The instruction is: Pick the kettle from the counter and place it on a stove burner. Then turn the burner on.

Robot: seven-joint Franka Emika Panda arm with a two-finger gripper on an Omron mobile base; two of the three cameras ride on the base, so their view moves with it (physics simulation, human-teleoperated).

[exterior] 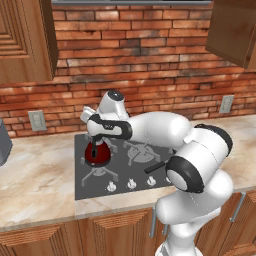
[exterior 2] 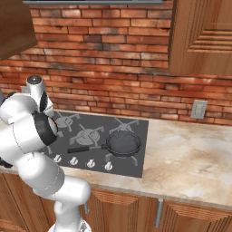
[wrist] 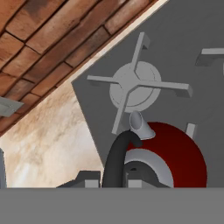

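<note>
The dark-red kettle rests on or just above the front-left burner of the dark grey cooktop. My gripper comes down from above it and is shut on the kettle's black arched handle. In the hand view the handle rises between my fingers, with the gripper at the bottom edge; the red kettle and its spout lie below. The back-left burner is bare beyond it. The beige counter spreads to the left. In the right base view my arm hides nearly all of the kettle.
A black frying pan sits on the front-right burner, handle pointing left. A row of burner knobs runs along the cooktop's front edge. A brick wall with an outlet stands behind. Wooden cabinets hang overhead.
</note>
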